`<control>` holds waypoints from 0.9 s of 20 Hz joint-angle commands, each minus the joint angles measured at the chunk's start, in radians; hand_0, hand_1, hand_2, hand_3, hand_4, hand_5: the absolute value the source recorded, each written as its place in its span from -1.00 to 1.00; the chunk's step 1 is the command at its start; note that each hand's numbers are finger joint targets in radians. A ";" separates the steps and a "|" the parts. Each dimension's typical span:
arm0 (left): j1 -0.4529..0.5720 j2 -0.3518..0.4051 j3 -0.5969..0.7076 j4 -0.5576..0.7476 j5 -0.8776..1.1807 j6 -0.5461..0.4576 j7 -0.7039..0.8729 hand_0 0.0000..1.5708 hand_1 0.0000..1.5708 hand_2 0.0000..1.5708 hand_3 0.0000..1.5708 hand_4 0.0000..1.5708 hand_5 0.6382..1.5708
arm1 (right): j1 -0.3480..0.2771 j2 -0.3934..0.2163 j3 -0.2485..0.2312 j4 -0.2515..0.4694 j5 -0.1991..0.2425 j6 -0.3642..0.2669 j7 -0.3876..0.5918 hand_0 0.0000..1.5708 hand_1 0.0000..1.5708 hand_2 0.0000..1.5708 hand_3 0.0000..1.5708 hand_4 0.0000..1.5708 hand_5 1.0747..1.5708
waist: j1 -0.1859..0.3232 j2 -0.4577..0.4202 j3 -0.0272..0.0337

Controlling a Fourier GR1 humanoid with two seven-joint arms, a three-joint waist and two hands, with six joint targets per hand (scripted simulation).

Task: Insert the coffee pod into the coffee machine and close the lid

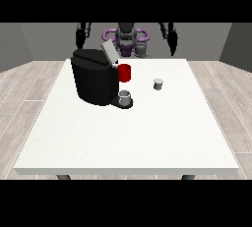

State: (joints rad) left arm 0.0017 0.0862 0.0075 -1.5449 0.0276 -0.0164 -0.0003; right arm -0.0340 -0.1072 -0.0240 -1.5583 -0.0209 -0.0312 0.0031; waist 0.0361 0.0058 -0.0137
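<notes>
Table [123,142]: white, bare near edge at 6 o'clock.
Cup [125,97]: grey, on machine's tray.
Pod [158,84]: at 3 o'clock of coffee machine [94,76], apart; probably light, stiff, smooth; pinch its sides.
Lid [109,53]: raised.
Hands: view's left [80,37], view's right [173,46], above the far edge; fingers cannot be told.

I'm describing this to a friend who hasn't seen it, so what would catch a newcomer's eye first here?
The black coffee machine on the table's left half stands out first, its grey lid tilted open and a red part at its side. A grey cup sits on its base, and the small grey pod stands alone to its right.
</notes>
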 commanded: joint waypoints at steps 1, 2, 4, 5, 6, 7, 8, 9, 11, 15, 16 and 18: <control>-0.030 0.044 0.018 0.007 0.001 -0.032 0.050 -1.00 -1.00 -1.00 -1.00 -1.00 1.00 | -0.002 0.009 0.027 -0.011 -0.002 0.015 0.080 -1.00 -1.00 -1.00 -1.00 -1.00 1.00 | -0.028 -0.028 0.0136; 0.012 -0.003 -0.036 0.042 -0.083 0.012 -0.103 -1.00 -1.00 -1.00 -1.00 -1.00 1.00 | 0.052 0.050 0.066 0.010 0.027 0.005 -0.019 -1.00 -1.00 -1.00 -1.00 -1.00 1.00 | -0.044 -0.010 0.0136; -0.018 0.053 -0.062 -0.006 -0.117 -0.026 -0.072 -1.00 -1.00 -1.00 -1.00 -1.00 1.00 | 0.038 0.007 0.018 0.035 -0.004 0.036 -0.022 -1.00 -1.00 -1.00 -1.00 -1.00 1.00 | -0.048 -0.018 0.0140; -0.048 0.115 -0.045 0.019 -0.138 -0.056 -0.078 -1.00 -1.00 -1.00 -1.00 -1.00 1.00 | 0.005 0.029 0.036 0.018 0.017 0.004 0.009 -1.00 -1.00 -1.00 -1.00 -1.00 1.00 | -0.053 0.002 0.0137; -0.069 0.125 -0.050 0.037 -0.162 -0.057 -0.124 -1.00 -1.00 -1.00 -1.00 -1.00 1.00 | 0.000 0.012 0.038 0.030 0.015 0.033 -0.027 -1.00 -1.00 -1.00 -1.00 -1.00 1.00 | -0.068 0.030 0.0137; -0.043 0.150 -0.094 -0.011 -0.188 -0.086 -0.108 -1.00 -1.00 -1.00 -1.00 -1.00 1.00 | 0.005 -0.004 -0.003 0.043 0.119 -0.096 -0.044 -1.00 -1.00 -1.00 -1.00 -1.00 1.00 | -0.057 -0.003 0.0139; -0.070 0.149 -0.080 0.017 -0.210 -0.058 -0.115 -1.00 -1.00 -1.00 -1.00 -1.00 1.00 | 0.011 0.020 0.041 0.018 0.144 -0.106 -0.027 -1.00 -1.00 -1.00 -1.00 -1.00 1.00 | -0.083 -0.003 0.0134; -0.067 0.187 -0.067 0.013 -0.191 -0.106 -0.143 -1.00 -1.00 -1.00 -1.00 -1.00 1.00 | 0.007 0.026 0.027 0.028 0.155 -0.136 -0.028 -1.00 -1.00 -1.00 -1.00 -1.00 1.00 | -0.066 -0.003 0.0134; -0.073 0.180 -0.108 0.024 -0.266 -0.081 -0.170 -1.00 -1.00 -1.00 -1.00 -1.00 1.00 | -0.037 0.011 -0.012 0.072 0.142 -0.136 -0.048 -1.00 -1.00 -1.00 -1.00 -1.00 1.00 | -0.051 0.040 0.0138; -0.201 0.280 -0.010 0.154 -0.257 -0.135 -0.154 -1.00 -1.00 -1.00 -1.00 -1.00 1.00 | -0.068 0.049 0.051 0.040 0.186 -0.156 -0.052 -1.00 -1.00 -1.00 -1.00 -1.00 1.00 | -0.116 0.110 0.0134; -0.220 0.319 0.019 0.179 -0.240 -0.172 -0.106 -1.00 -1.00 -1.00 -1.00 -1.00 1.00 | -0.077 0.025 0.046 -0.003 0.171 -0.128 0.019 -1.00 -1.00 -1.00 -1.00 -1.00 1.00 | -0.135 0.079 0.0133; -0.308 0.302 0.008 0.191 -0.272 -0.148 -0.031 -1.00 -1.00 -1.00 -1.00 -1.00 1.00 | -0.100 0.051 0.053 0.057 0.183 -0.144 -0.061 -1.00 -1.00 -1.00 -1.00 -1.00 1.00 | -0.150 0.135 0.0140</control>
State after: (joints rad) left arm -0.2011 0.3545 -0.0020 -1.4086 -0.2153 -0.1480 -0.0963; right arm -0.0849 -0.0706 0.0234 -1.5286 0.1425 -0.1567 -0.0324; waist -0.0866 0.0843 -0.0002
